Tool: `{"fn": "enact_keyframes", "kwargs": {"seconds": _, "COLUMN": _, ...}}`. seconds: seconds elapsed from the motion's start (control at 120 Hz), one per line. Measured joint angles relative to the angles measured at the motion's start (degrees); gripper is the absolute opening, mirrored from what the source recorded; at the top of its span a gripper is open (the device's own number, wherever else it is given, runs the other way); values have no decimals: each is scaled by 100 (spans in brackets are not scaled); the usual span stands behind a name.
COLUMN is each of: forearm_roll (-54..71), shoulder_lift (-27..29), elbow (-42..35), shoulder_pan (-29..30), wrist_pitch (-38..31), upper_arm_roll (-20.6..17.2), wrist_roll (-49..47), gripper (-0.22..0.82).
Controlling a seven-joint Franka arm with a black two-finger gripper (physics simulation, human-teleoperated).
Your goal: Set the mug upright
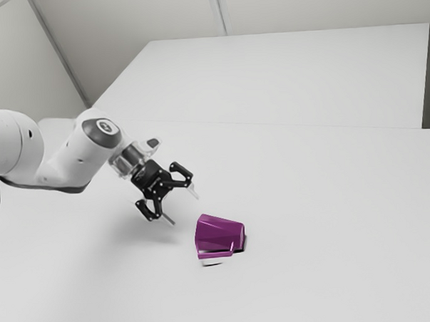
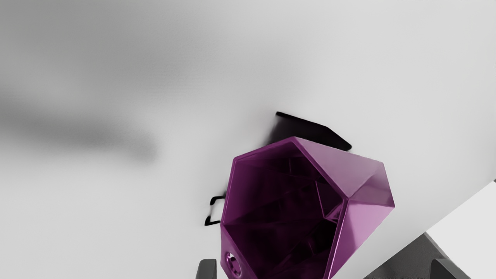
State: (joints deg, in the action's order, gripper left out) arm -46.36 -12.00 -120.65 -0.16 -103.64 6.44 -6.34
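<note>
At the exterior view's left, the black two-finger hand (image 1: 184, 210) hangs above the white table (image 1: 327, 270), fingers spread. Near that view's middle, below centre, the glossy purple faceted mug (image 1: 219, 233) lies sideways, mouth facing the hand.

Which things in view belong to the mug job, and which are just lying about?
Job:
- purple faceted mug, on its side
- black two-finger gripper, open, not touching it

Not the job:
- white table, only the support
- dark grey shape in wrist view; can't tell what
</note>
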Motion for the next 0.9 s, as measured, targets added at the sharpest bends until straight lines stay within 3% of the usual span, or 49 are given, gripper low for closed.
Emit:
{"fn": "enact_keyframes", "kwargs": {"seconds": 0.675, "forearm_roll": -1526, "shoulder_lift": -544, "elbow": -50, "shoulder_pan": -294, "wrist_pitch": -569, "upper_arm_roll": -230, "wrist_roll": -52, "gripper": 60}}
{"fn": "enact_keyframes", "kwargs": {"seconds": 0.825, "forearm_roll": -1522, "shoulder_lift": -566, "elbow": -43, "shoulder_pan": -295, "wrist_pitch": -648, "upper_arm_roll": -272, "wrist_roll": -74, "gripper": 21}}
{"fn": "enact_keyframes", "kwargs": {"seconds": 0.9, "forearm_roll": -1505, "shoulder_lift": -564, "elbow": -31, "shoulder_pan": -297, "wrist_pitch": -672, "upper_arm_roll": -274, "wrist_roll": -83, "gripper": 7}}
